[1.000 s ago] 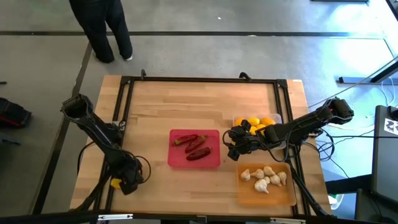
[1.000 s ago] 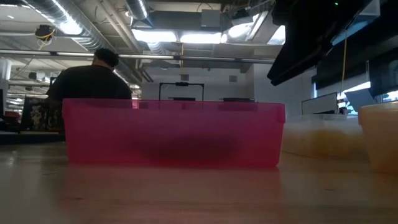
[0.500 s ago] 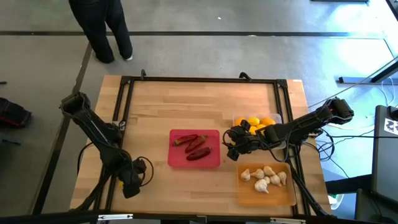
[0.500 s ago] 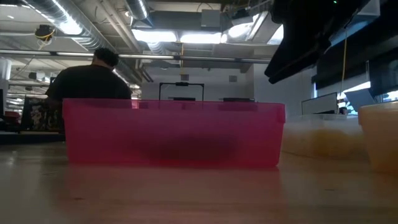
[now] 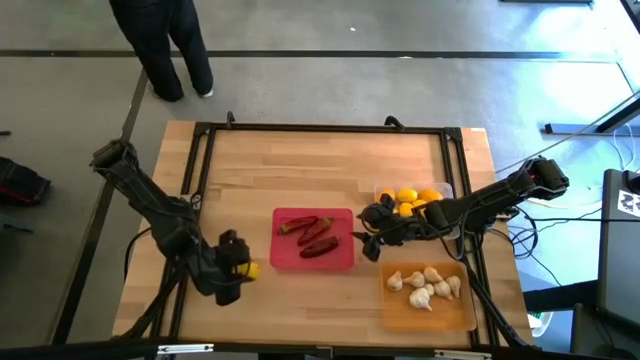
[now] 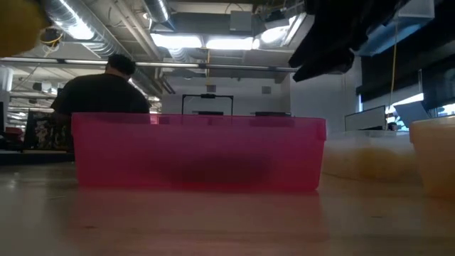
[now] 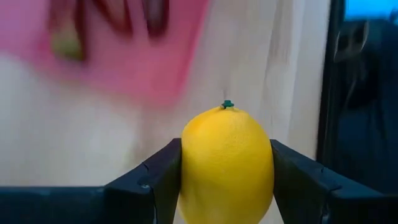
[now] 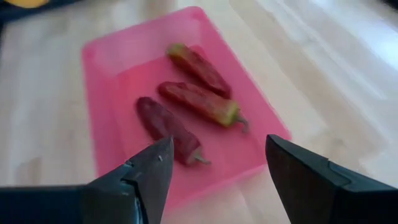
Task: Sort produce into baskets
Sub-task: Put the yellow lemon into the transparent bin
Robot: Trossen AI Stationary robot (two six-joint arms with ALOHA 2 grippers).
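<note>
My left gripper [image 5: 238, 268] is shut on a yellow lemon [image 7: 227, 163] above the table's near left part, just left of the red basket [image 5: 286, 256]. That basket holds three dark red chili peppers [image 5: 313, 236]. My right gripper [image 5: 372, 230] hovers open over the red basket's right edge, nothing between its fingers [image 8: 217, 155]. To its right the clear basket [image 5: 447, 188] holds several lemons [image 5: 408, 197]. The orange basket [image 5: 440, 312] holds several garlic bulbs [image 5: 425, 283]. My left gripper pinches the lemon between its two fingers, one finger [image 7: 163, 177] on each of its long sides [image 7: 189, 168]. The lemon's green stem tip [image 7: 227, 104] points away from the wrist. The fingers slant downward, and the lemon hangs clear of the table.
A black metal frame [image 5: 320, 128] runs around the wooden table top. A person [image 5: 165, 45] stands beyond the far left corner and shows behind the red basket [image 6: 199, 153] in the low view. Bare wood lies across the table's far half.
My left gripper has risen from the table's near left corner and gone right toward the red basket, rolling its wrist, with the lemon lifted clear in its fingers. My right gripper has tipped a little where it hovers.
</note>
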